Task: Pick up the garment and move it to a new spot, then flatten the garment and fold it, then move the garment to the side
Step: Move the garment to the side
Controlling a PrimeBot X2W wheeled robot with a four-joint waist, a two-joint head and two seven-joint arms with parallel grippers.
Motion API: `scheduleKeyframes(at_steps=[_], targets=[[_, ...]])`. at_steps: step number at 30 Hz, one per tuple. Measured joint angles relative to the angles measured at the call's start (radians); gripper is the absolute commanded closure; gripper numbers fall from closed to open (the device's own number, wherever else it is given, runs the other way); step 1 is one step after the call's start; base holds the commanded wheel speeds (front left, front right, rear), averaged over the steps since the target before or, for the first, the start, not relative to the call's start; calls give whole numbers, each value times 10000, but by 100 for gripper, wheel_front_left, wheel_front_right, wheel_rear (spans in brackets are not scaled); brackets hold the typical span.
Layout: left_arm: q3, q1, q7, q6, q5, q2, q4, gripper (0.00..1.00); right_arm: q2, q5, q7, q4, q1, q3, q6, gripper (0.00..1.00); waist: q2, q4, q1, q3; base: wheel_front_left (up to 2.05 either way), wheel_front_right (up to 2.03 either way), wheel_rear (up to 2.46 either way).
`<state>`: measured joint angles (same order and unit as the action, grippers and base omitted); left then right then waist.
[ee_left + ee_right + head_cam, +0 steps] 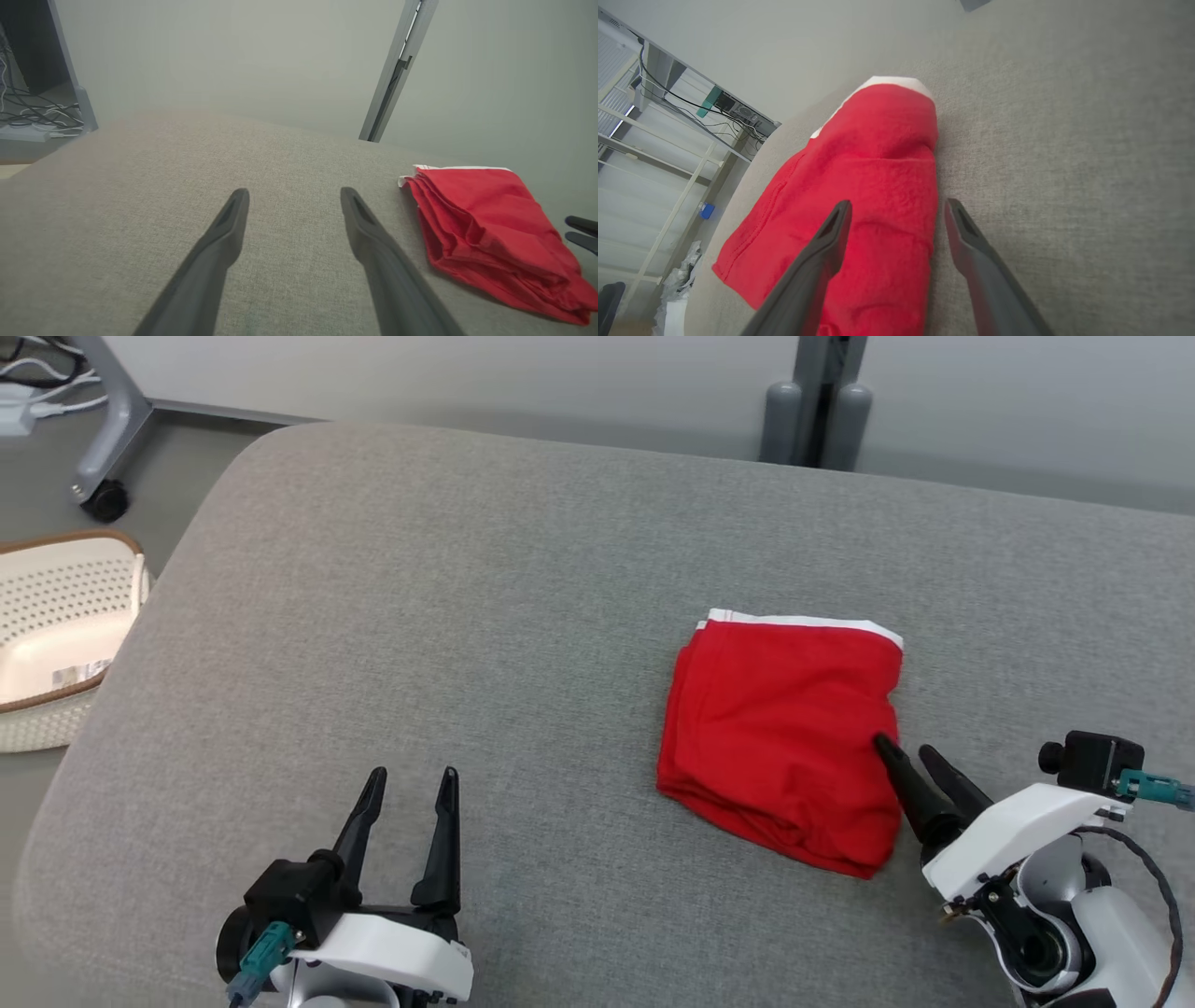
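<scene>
The left tool [414, 773], two long dark tapering fingers [219, 247] on a glossy white wrist shell [392, 954], sat at seven o'clock in the head view. Its fingers pointed to twelve o'clock, jaws spread wide. A teal plug [257, 957] jutted from its black base toward seven o'clock. The right tool [903, 745], of the same build, sat at four o'clock and leaned toward ten o'clock, its jaws also spread, with one tip slightly ahead of the other. A black camera block [1092, 758] rode on its white wrist, and a thin black cable [1158, 887] looped down the forearm. The two tools were well apart.
</scene>
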<state>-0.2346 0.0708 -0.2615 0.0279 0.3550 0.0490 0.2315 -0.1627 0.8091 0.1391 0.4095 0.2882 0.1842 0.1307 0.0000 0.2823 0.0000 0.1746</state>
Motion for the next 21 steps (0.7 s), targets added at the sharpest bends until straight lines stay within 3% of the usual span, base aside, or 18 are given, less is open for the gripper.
scheduleKeyframes(at_steps=[9, 21], targets=[[-77, 34, 0, 159, 31, 0, -357, 0, 25, 633, 253, 849, 513, -84, -2, 0, 0, 955, 0, 352, 0, 0, 0], [-136, 198, 0, 219, 146, 2, -541, 0, 33, 527, 213, 1611, 1090, 90, -12, 0, 0, 1289, 0, 585, 0, 0, 0]])
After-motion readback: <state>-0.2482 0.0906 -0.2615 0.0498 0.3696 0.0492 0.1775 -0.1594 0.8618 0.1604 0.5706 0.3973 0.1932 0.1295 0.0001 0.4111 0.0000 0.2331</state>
